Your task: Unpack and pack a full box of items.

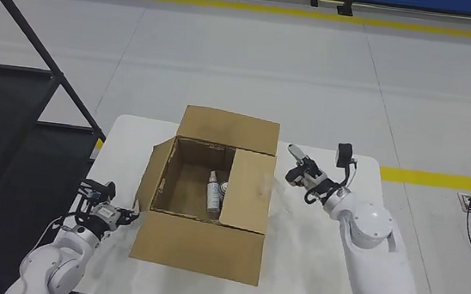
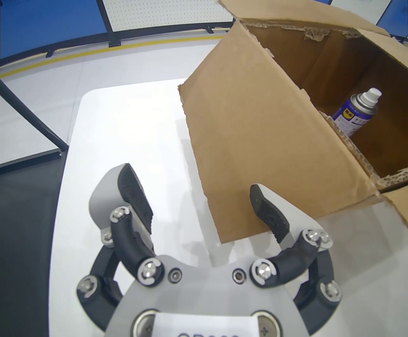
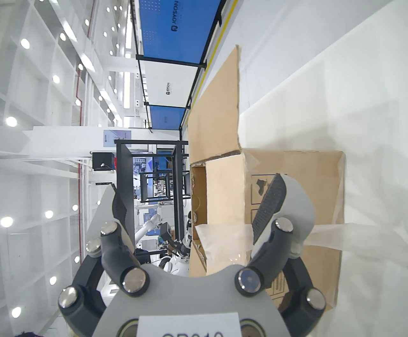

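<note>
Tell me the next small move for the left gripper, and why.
Probably raise the open left gripper above the tilted side flap of the brown cardboard box. That flap stands between it and the blue spray can with a white cap inside the box, so a straight reach would likely hit cardboard.

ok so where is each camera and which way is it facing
Top view: above the arms, looking down on the table and the open box; both arms show.
Left wrist view: on the left wrist, facing the box's side flap and the spray can inside; left gripper open in front.
Right wrist view: on the right wrist, facing the box's outer wall, room beyond; right gripper open.
Shared: both wrist views see the box, from opposite sides.
</note>
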